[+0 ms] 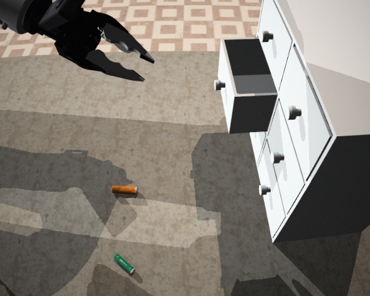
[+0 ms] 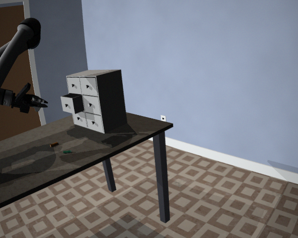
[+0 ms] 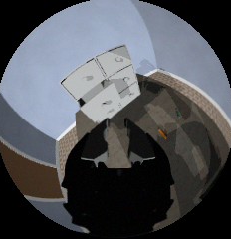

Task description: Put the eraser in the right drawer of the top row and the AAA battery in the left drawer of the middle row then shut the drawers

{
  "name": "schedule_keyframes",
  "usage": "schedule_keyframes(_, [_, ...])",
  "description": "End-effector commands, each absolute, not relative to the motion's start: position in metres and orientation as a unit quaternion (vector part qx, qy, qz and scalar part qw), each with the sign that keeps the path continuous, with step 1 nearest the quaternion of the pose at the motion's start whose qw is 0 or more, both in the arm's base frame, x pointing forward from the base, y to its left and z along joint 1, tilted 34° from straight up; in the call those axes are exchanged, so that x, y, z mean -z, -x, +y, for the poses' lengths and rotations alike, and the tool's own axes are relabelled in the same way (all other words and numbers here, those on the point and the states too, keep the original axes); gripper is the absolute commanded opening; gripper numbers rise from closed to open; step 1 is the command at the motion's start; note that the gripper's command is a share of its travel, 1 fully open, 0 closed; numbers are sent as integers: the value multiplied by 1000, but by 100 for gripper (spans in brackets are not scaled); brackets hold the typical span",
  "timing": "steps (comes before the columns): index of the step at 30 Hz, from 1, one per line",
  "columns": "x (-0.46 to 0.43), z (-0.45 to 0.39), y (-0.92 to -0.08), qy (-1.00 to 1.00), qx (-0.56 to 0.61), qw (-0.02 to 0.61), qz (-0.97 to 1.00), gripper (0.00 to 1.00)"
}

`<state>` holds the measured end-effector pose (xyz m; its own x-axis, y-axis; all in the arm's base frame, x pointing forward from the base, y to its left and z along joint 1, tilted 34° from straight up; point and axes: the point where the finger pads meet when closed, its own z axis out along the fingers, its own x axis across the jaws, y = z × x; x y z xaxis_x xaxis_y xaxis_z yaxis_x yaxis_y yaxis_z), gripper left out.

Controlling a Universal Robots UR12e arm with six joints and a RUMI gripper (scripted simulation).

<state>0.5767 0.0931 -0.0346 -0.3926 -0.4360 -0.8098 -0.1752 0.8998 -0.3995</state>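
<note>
My gripper (image 1: pixel 148 69) hangs in the air left of the white chest (image 1: pixel 306 121), about level with its middle row. Its fingers stand slightly apart with nothing between them. The left drawer of the middle row (image 1: pixel 248 84) is pulled out, and the part of its inside I can see is empty. The other drawers are shut. An orange battery (image 1: pixel 124 189) lies on the table, and a thinner green battery (image 1: pixel 124 264) lies nearer the front. Both are well below the gripper and apart from it. I see no eraser in any view.
The chest (image 2: pixel 96 99) stands on the far part of a dark table, with the open drawer (image 2: pixel 70 103) facing the gripper (image 2: pixel 45 103). The table's right edge is just past the chest. The arm reaches in from the left.
</note>
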Motion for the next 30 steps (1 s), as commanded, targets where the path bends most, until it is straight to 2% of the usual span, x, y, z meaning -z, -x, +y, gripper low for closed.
schedule_keyframes(1, [34,85,-571,80,95,454,882,20])
schedule_keyframes(23, [20,74,-559,-128,6,334,934,20])
schedule_keyframes(24, [19,71,-558,-155,-3,312,937,20])
schedule_keyframes(30, [14,68,-552,-215,-32,274,937,20])
